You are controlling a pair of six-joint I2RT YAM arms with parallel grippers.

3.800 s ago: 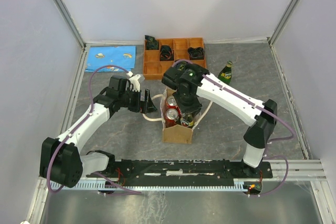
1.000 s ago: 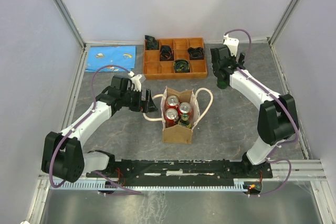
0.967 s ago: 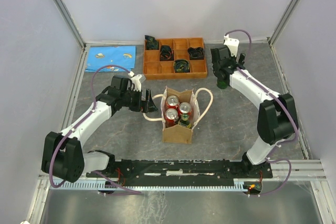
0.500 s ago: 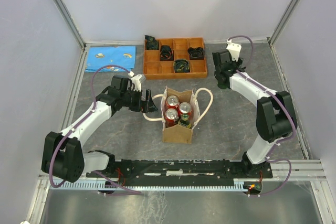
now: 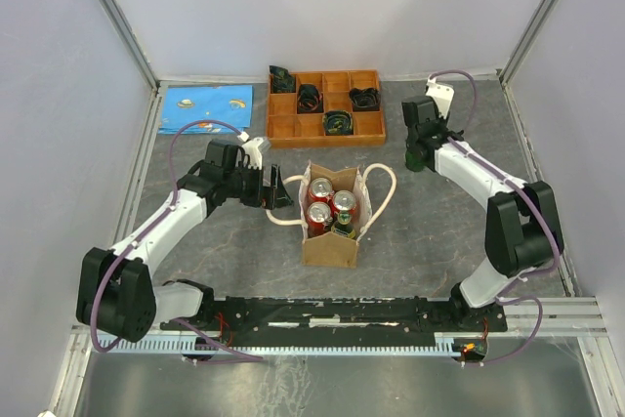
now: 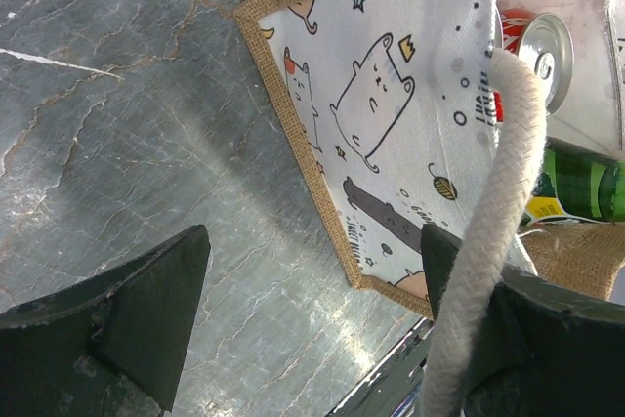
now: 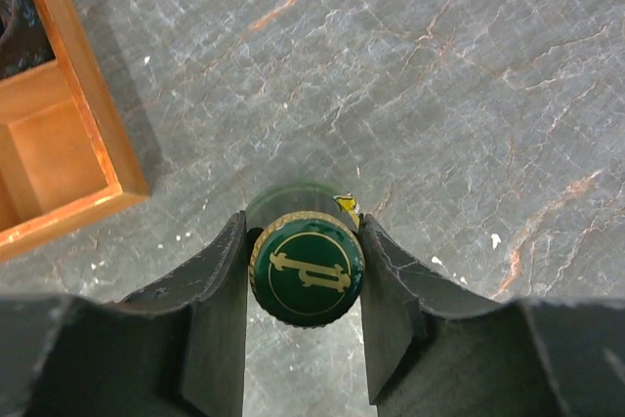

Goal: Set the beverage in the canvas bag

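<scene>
The job looks most of the way done. The small tan-brown canvas bag with cream rope handles stands upright at the middle of the grey marbled table. It already holds three red cans and, at its 5 o'clock corner, a green bottle. One beverage is outside it: a green glass bottle with a gold-rimmed cap, at about 2 o'clock from the bag and just off the 4 o'clock corner of the orange wooden compartment tray. The right gripper is over it from above, jaws drawn narrow with a finger against each side of the cap, so I judge the grasp made and the lift begun. Left to do are raising the bottle further, carrying it toward 8 o'clock and lowering it into the bag. The left gripper sits at the bag's 9 o'clock side with jaws spread wide and gripping nothing. One rope handle runs along its finger, though I cannot tell whether it presses on it. From above, the gripper covers nearly all of the outside bottle. The wrist view gives only its cap and a sliver of shoulder, so the base is not seen. How much room the bag has left is hard to judge, and the dark items in the tray are too small to name.
</scene>
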